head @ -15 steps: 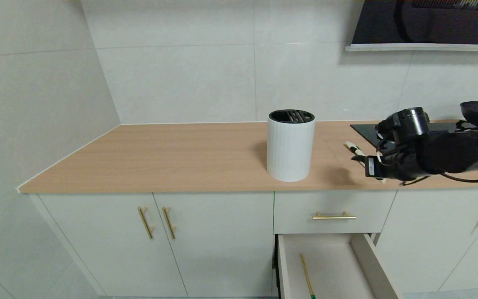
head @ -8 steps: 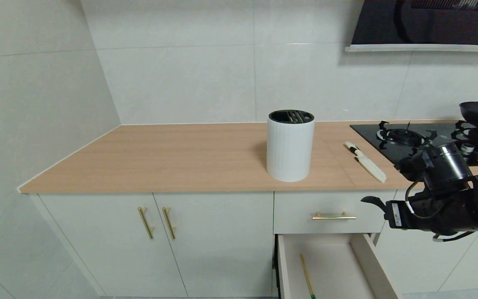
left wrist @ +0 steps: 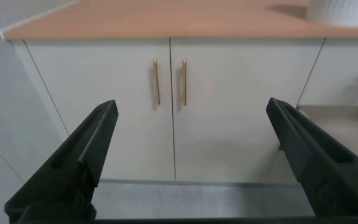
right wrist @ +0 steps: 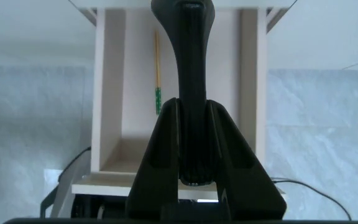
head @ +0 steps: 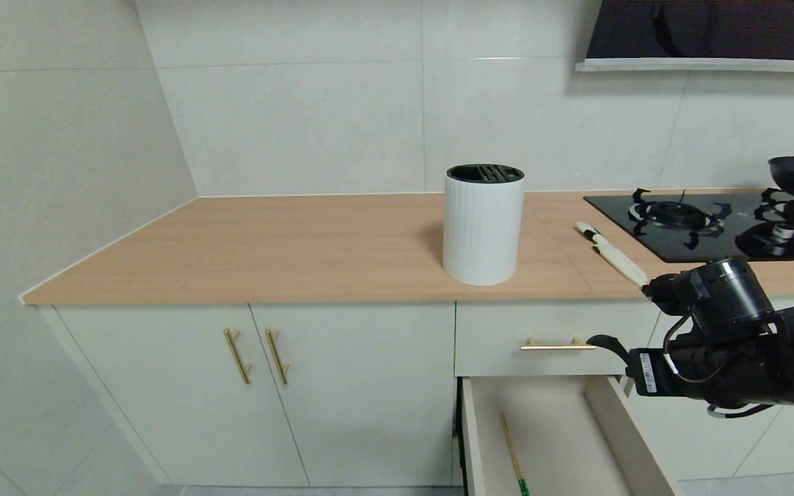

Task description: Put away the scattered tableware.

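My right pincer pinches a black utensil above the open drawer, in which a chopstick lies. My left pincer is spread wide, facing the cabinet doors. A knife lies on the worktop, near the white holder.

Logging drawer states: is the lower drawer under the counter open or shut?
Open. The lower drawer is pulled out, with a chopstick lying inside. The right gripper holds a black utensil over it.
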